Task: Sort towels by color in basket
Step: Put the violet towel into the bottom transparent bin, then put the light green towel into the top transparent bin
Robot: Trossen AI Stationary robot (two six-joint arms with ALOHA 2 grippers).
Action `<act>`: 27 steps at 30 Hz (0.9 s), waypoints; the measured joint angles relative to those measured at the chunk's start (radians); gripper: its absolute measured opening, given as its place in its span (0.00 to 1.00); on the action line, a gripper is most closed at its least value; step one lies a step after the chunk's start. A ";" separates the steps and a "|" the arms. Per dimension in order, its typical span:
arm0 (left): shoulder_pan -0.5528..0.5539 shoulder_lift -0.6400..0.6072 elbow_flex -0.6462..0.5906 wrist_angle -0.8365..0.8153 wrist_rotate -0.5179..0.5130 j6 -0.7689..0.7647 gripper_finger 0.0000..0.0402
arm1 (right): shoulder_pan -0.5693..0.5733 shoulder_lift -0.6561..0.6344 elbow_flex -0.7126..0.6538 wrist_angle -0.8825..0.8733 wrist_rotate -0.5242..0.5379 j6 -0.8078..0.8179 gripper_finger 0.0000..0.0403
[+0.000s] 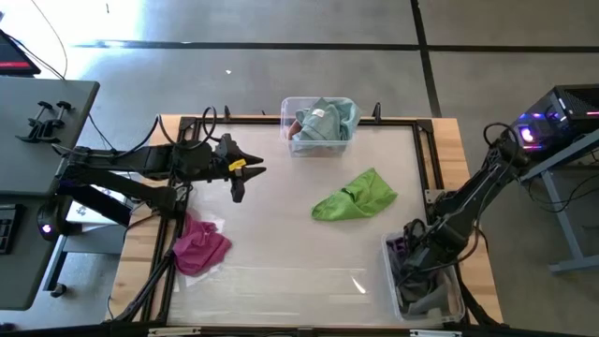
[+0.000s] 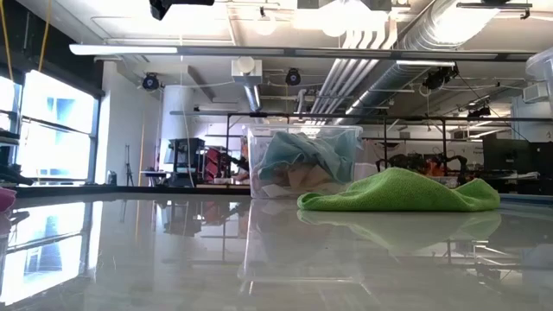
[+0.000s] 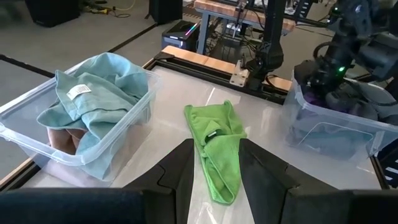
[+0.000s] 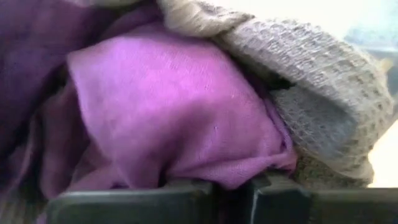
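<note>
A lime green towel (image 1: 356,197) (image 3: 214,124) (image 2: 397,192) lies crumpled on the table right of centre. Near the left edge lies a magenta towel (image 1: 201,245). Pale teal towels (image 1: 323,120) (image 3: 93,87) fill a clear bin (image 1: 285,103) at the far edge. A second clear bin (image 1: 459,300) (image 3: 336,134) at the near right holds a purple towel (image 4: 174,106) and a grey waffle towel (image 4: 311,74). My right gripper (image 1: 412,271) (image 4: 233,186) reaches down into this bin, fingers shut. My left gripper (image 1: 251,183) (image 3: 217,144) hovers open above the table's left half, pointing at the green towel. My right gripper comes from above, pointing down into the near right bin. Its shut fingertips (image 4: 186,190) meet a bulging fold of the purple towel (image 4: 186,168), which lies in the bin beside the grey one. Whether any cloth is caught between the fingers, I cannot tell.
Black frame rails (image 1: 426,150) and a wooden border (image 1: 454,140) run around the glossy table top. A grey desk with clamps (image 1: 42,117) stands off the left side. Lit equipment (image 1: 552,122) stands off the right.
</note>
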 joint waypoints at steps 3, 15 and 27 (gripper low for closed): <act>0.000 0.000 0.000 0.000 0.000 0.000 0.29 | 0.000 -0.005 0.072 -0.059 0.003 -0.025 0.18; -0.002 0.000 0.000 0.000 0.082 -0.002 0.29 | -0.025 -0.006 0.499 -0.261 0.216 -0.027 0.45; 0.015 0.000 0.000 0.003 0.163 0.084 0.29 | -0.427 0.076 0.539 -0.209 0.656 -0.603 0.45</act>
